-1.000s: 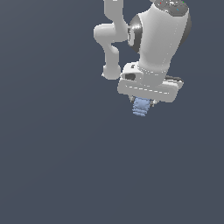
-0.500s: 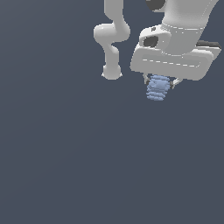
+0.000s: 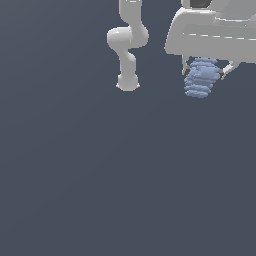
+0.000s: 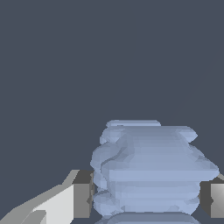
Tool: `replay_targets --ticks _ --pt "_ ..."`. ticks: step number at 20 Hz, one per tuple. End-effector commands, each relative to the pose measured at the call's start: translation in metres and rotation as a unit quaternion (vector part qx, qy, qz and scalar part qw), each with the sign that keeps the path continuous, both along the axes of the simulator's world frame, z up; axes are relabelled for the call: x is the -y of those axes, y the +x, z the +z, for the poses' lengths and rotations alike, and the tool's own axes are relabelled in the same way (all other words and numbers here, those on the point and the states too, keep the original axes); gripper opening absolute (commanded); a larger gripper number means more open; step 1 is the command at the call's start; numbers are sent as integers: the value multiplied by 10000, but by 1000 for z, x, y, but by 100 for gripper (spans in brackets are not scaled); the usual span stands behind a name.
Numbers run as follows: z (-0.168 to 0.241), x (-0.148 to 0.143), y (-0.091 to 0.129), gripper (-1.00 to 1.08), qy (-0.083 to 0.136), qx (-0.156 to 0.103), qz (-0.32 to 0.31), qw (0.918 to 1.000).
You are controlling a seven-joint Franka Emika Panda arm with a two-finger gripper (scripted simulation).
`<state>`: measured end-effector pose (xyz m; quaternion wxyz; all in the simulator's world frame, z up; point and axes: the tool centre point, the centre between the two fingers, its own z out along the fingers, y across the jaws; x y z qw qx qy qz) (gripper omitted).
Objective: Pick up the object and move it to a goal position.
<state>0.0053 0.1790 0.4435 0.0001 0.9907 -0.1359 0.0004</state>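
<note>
The object (image 3: 201, 79) is a small light-blue ridged cylinder with stacked ribs. It hangs below the white gripper (image 3: 205, 70) near the top of the exterior view's right side, held up in the air above the dark grey floor. The gripper is shut on it, a finger on each side. In the wrist view the object (image 4: 148, 170) fills the space between the two fingertips (image 4: 81, 194), whose dark pads press against its sides. The top of the object is hidden by the gripper's body.
The arm's white base and lower links (image 3: 127, 45) stand at the top centre of the exterior view. The plain dark grey floor (image 3: 100, 175) spreads all around, with no other objects in view.
The gripper, with the object held in it, has moved toward the exterior view's right and closer to the camera, so it looks larger now. The arm's base has stayed put.
</note>
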Motion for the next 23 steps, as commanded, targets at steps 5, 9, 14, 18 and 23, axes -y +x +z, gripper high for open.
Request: replay_targets --ticks 5,9,14,18,23 --pt "34 -12 5 -100 0 -3 -1 10000" --pt "48 -17 7 -100 0 -3 -1 10000" --pt "58 -21 9 -100 0 -3 -1 10000" --pt "63 -23 10 -100 0 -3 -1 10000" --pt "65 -23 10 -100 0 -3 -1 10000"
